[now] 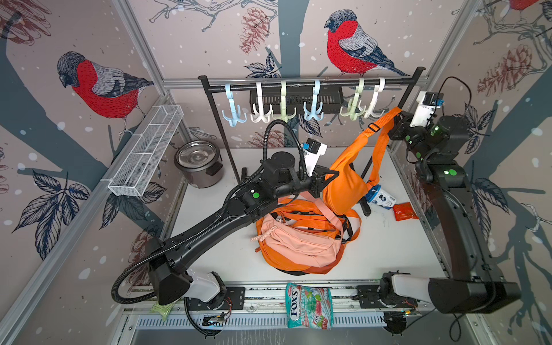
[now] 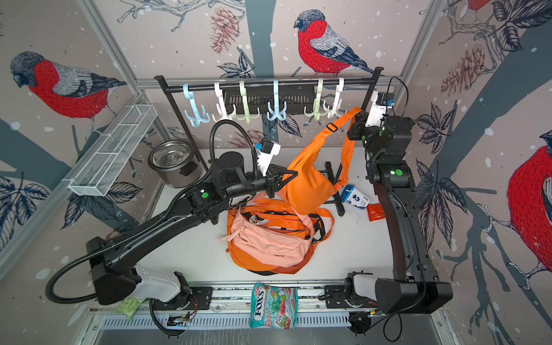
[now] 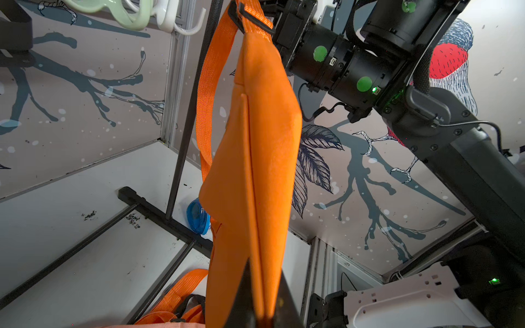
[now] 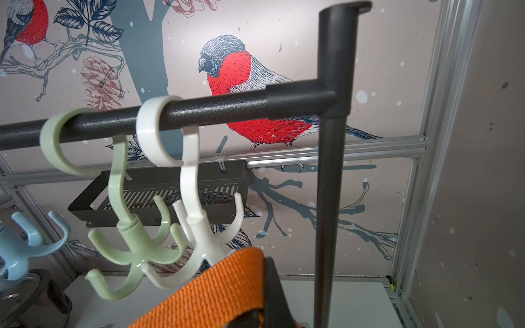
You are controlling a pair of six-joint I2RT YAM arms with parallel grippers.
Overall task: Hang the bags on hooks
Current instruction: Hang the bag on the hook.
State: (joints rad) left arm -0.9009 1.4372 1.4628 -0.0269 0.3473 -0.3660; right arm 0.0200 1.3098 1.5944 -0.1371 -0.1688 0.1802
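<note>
Orange fabric bag [image 1: 343,185], slack, hanging. Its strap [image 1: 383,121] is pinched tight in the raised, outstretched right gripper [image 1: 395,117], white hook [image 1: 373,109] just beside. Left gripper [image 1: 324,179], arm extended forward, clamps the bag's side.

Waist bag [image 1: 343,185] was plain orange; strap [image 4: 204,295] was orange ribbed webbing. Second bag [image 1: 298,242] was peach, surface [image 1: 388,254] white. White hook [image 4: 199,227], pale-green hook [image 4: 133,241], pale-blue hook [image 4: 20,250]; rail [image 4: 216,109] was speckled black. Wallpaper [image 1: 209,53] was beige with red-breasted birds, grey-blue branches, white dots. Candy packet [image 1: 309,307] was teal.
</note>
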